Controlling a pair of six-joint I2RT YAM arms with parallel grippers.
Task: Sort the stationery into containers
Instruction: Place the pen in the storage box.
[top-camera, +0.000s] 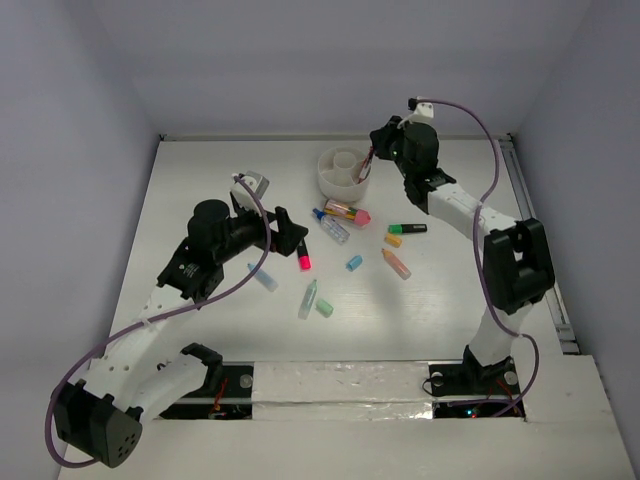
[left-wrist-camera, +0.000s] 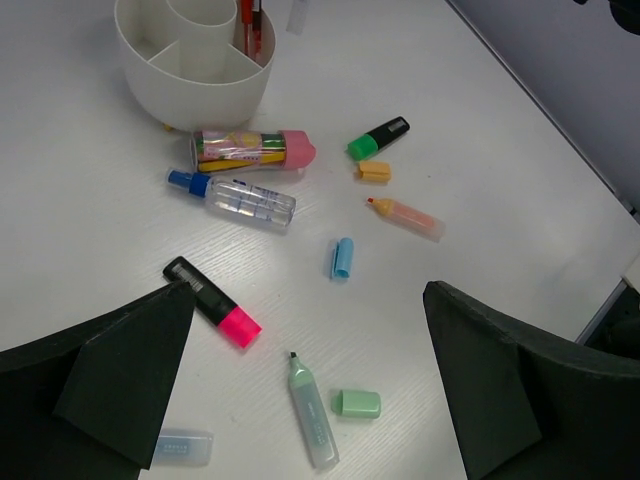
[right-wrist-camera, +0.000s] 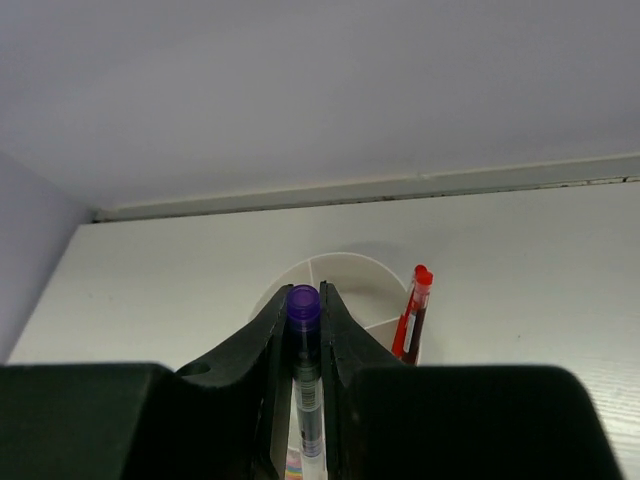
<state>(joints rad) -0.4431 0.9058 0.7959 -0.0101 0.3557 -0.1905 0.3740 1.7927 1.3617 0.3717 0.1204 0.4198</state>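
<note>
Right end effector (right-wrist-camera: 303, 305) pinched narrow on a clear plastic pen with purple cap (right-wrist-camera: 306, 395), poised over the round white divided plastic cup (right-wrist-camera: 345, 272), upper centre of the top view. A red pen (right-wrist-camera: 413, 312) stands inside. Left end effector (left-wrist-camera: 308, 300) gaping wide, empty, above a black-and-pink highlighter (left-wrist-camera: 213, 303), lower left of its wrist view. Highlighter: light, rigid, slick, likely skids. Pinch mid-barrel across its width. Tabletop (left-wrist-camera: 480, 120) matte white.

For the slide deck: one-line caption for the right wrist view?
Right gripper holds a purple-capped pen at the divided cup, where a red pen stands.
</note>
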